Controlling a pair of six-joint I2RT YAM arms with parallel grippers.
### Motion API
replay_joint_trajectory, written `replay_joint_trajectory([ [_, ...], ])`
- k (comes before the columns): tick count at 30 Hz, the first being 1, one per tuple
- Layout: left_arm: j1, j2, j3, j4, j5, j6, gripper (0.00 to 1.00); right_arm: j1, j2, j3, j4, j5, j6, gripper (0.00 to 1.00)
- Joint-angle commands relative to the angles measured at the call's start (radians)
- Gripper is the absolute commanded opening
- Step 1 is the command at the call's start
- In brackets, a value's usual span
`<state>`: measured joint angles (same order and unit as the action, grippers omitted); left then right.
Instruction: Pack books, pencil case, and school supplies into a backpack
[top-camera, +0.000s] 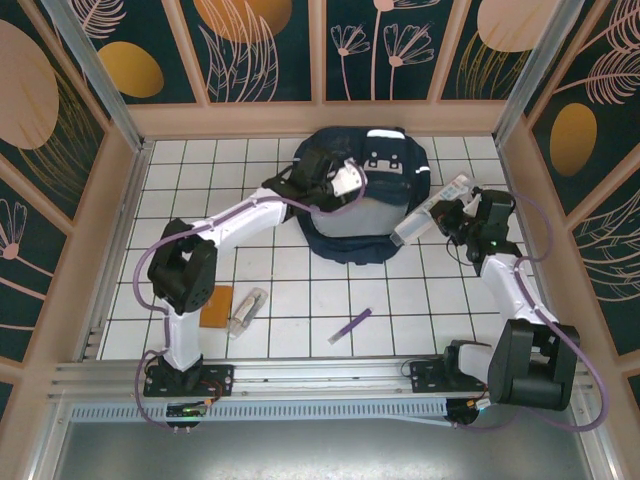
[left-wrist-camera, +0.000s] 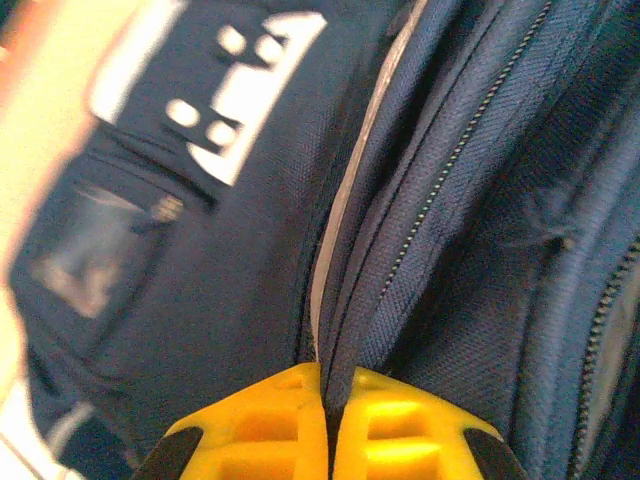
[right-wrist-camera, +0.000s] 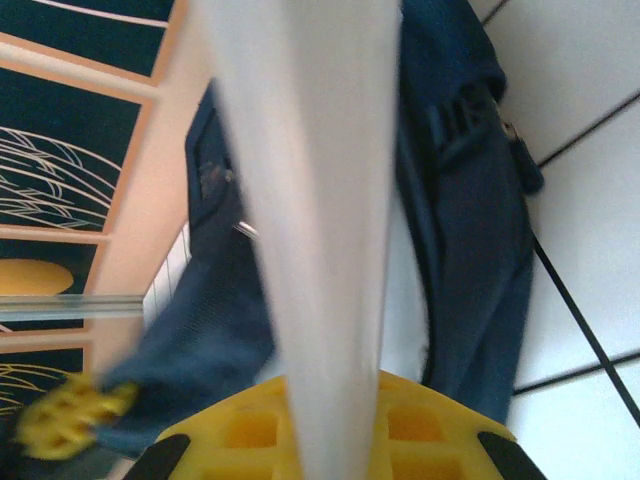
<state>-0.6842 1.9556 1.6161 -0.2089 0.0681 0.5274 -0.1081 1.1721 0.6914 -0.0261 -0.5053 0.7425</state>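
The navy backpack (top-camera: 365, 200) lies at the back middle of the tiled floor. My left gripper (top-camera: 341, 183) reaches onto its top left and is shut on a fold of the backpack's fabric beside a zipper (left-wrist-camera: 332, 385). At the backpack's right side, my right gripper (top-camera: 447, 214) is shut on the long clear flat pack (top-camera: 432, 208), which runs up the right wrist view as a pale strip (right-wrist-camera: 315, 200) out of the jaws (right-wrist-camera: 330, 400). An orange-brown book (top-camera: 216, 305), a clear packet (top-camera: 247, 310) and a purple pen (top-camera: 350, 325) lie near the front. The pencil case is the clear packet.
Patterned walls enclose the floor on three sides, with metal posts (top-camera: 95, 70) at the corners. A metal rail (top-camera: 320, 375) carrying both arm bases runs along the near edge. White tiles (top-camera: 300, 290) lie bare between the backpack and the loose items.
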Motion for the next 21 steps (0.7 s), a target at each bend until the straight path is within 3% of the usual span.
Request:
replay_joint_trajectory([
  [1,0.009,-0.054,0.115,0.068,-0.055,-0.162,0.0,-0.036,-0.054,0.056,-0.129,-0.06,0.012,0.0],
  [6,0.009,-0.05,0.217,0.051,0.027,-0.257,0.0,-0.028,0.034,0.098,-0.183,-0.335,0.036,0.0],
  [10,0.009,-0.073,0.211,0.117,0.104,-0.324,0.0,0.116,0.11,0.135,-0.03,-0.401,0.162,0.0],
  [15,0.008,-0.056,0.254,0.101,0.215,-0.396,0.0,0.231,0.229,0.069,0.368,-0.23,0.534,0.0],
  [21,0.002,-0.079,0.222,0.121,0.269,-0.466,0.0,0.282,0.454,0.09,0.728,0.003,0.703,0.0],
])
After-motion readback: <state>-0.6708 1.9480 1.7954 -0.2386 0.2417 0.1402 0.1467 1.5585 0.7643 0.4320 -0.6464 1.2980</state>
